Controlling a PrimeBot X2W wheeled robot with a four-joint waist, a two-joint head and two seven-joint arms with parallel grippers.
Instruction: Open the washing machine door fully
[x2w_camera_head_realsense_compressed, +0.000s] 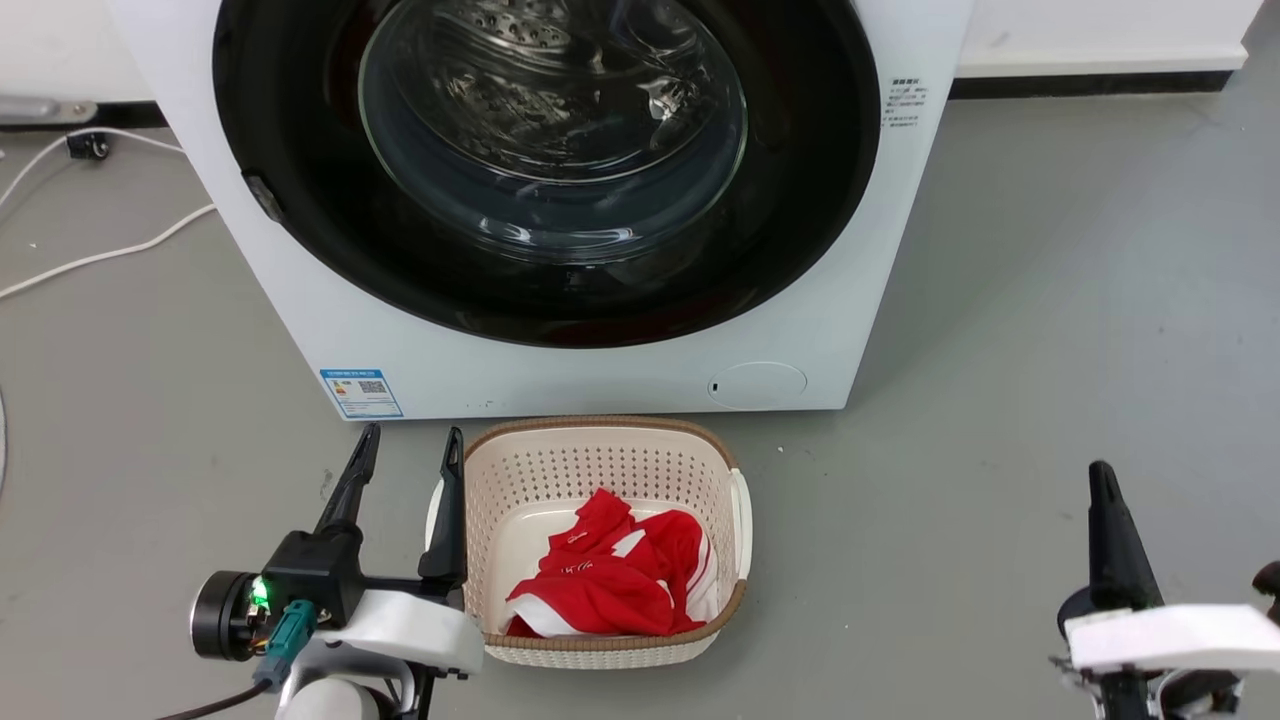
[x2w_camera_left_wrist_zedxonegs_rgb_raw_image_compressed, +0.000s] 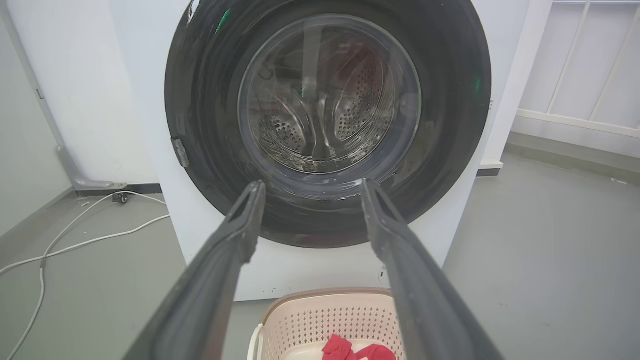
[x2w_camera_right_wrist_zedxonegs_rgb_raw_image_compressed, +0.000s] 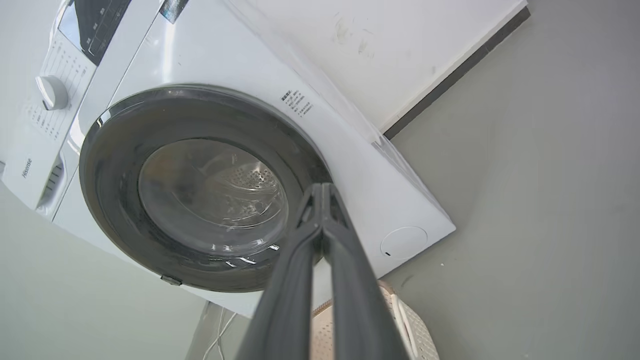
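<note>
The washing machine (x2w_camera_head_realsense_compressed: 600, 385) is a white box straight ahead of me on the grey floor. Its round glossy black washing machine door (x2w_camera_head_realsense_compressed: 550, 140) lies flat against the front, and the steel drum shows through the glass bowl. My left gripper (x2w_camera_head_realsense_compressed: 412, 435) is open and holds nothing; it hangs low, short of the machine's lower left corner. In the left wrist view the left gripper (x2w_camera_left_wrist_zedxonegs_rgb_raw_image_compressed: 311, 184) points at the lower part of the door (x2w_camera_left_wrist_zedxonegs_rgb_raw_image_compressed: 327, 100). My right gripper (x2w_camera_head_realsense_compressed: 1102, 475) is at the lower right, far from the machine. The right gripper (x2w_camera_right_wrist_zedxonegs_rgb_raw_image_compressed: 322, 187) is shut and empty, and the door (x2w_camera_right_wrist_zedxonegs_rgb_raw_image_compressed: 210, 195) lies beyond it.
A cream perforated basket (x2w_camera_head_realsense_compressed: 600, 428) with red clothing (x2w_camera_head_realsense_compressed: 610, 580) stands on the floor right in front of the machine, beside my left gripper. White cables (x2w_camera_head_realsense_compressed: 100, 255) trail over the floor at the left. A small grey catch (x2w_camera_head_realsense_compressed: 262, 195) sits on the door's left edge.
</note>
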